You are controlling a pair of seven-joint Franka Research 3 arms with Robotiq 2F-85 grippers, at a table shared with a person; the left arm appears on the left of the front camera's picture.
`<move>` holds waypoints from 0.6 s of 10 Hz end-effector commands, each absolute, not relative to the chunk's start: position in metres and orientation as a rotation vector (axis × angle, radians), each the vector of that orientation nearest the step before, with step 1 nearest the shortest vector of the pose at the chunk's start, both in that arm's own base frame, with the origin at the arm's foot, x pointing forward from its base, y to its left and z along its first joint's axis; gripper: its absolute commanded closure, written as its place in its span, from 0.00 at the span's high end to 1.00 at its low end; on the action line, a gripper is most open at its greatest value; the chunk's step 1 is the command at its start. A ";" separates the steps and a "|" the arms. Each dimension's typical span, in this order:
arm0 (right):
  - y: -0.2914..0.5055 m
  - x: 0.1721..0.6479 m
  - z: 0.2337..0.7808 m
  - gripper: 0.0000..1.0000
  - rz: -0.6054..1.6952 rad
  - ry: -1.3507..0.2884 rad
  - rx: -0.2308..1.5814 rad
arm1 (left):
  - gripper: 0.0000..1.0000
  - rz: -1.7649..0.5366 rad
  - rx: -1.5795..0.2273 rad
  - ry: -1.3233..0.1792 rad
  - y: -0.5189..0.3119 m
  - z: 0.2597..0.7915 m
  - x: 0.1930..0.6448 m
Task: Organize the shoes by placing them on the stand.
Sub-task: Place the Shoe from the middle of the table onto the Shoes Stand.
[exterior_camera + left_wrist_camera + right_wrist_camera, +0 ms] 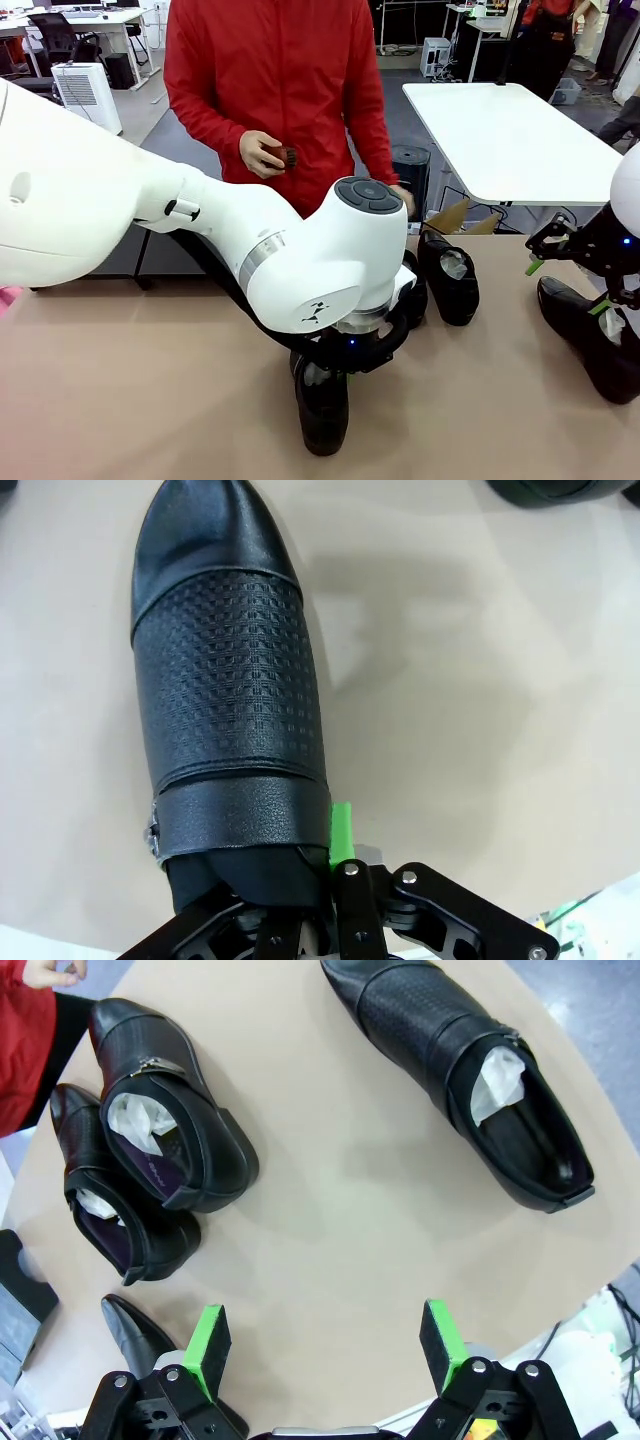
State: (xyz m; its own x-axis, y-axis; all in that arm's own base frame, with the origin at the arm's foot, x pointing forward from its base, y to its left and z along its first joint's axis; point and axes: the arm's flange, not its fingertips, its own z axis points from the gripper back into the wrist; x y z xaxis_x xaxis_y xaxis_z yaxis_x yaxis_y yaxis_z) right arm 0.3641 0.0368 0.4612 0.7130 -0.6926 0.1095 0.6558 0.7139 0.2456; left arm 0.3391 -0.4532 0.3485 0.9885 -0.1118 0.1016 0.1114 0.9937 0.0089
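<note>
Front view: the left gripper (325, 378) is clamped shut on a glossy black leather dress shoe (322, 415), which stands on the tan table (120, 400) directly beneath it. The right gripper (568, 285), spread wide and holding nothing, hovers just above another black shoe (585, 340).

Left wrist view: the gripped shoe's heel end sits between the fingers (1 green pad (342, 830) shows at its side).

Right wrist view: the parted green pads (208, 1345) frame bare table. Beyond them lie 2 paper-stuffed shoes (165, 1110) touching each other, and 1 textured shoe (470, 1070) lies well apart.
</note>
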 end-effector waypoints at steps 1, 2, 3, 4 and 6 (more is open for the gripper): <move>0.036 0.364 0.462 1.00 -0.754 -0.204 0.194 | 0.00 -0.131 -0.022 -0.088 -0.434 0.374 0.324; 0.036 0.364 0.462 1.00 -0.754 -0.204 0.194 | 0.00 -0.165 -0.038 -0.134 -0.420 0.394 0.315; 0.036 0.364 0.462 1.00 -0.754 -0.204 0.194 | 0.00 -0.180 -0.024 -0.222 -0.398 0.417 0.309; 0.036 0.364 0.462 1.00 -0.754 -0.204 0.194 | 0.00 -0.179 -0.017 -0.303 -0.375 0.439 0.308; 0.036 0.364 0.462 1.00 -0.754 -0.204 0.194 | 0.00 -0.106 -0.002 -0.471 -0.325 0.478 0.326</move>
